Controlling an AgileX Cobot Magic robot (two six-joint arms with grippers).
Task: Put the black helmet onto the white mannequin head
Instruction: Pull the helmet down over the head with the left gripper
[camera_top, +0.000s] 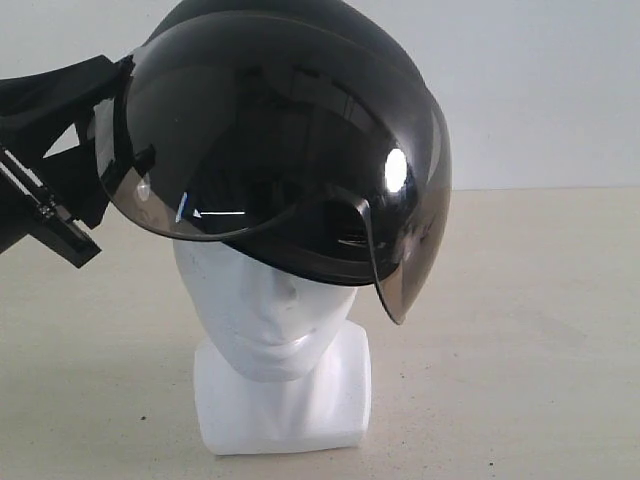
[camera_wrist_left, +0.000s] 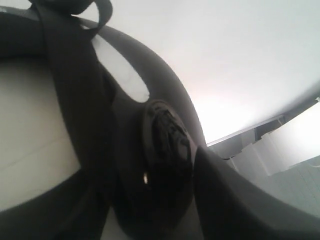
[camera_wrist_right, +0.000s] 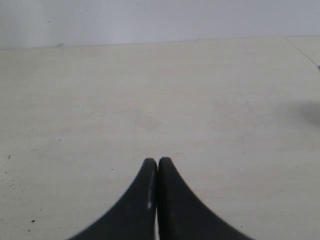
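Pale counter: the black helmet sits tilted over the crown of the white mannequin head, the left gripper closing on its side rim; the right gripper is closed, empty

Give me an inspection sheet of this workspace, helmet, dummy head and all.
Surface: pale table, a few dark specks.
Job's things: helmet sits tilted on the white head, visor over the eyes.
Clutter: nothing seen.
Grippers: left gripper closing on the helmet's side; right gripper shut, empty, over the table.
Cables: nothing seen.
Surroundings: plain white wall.
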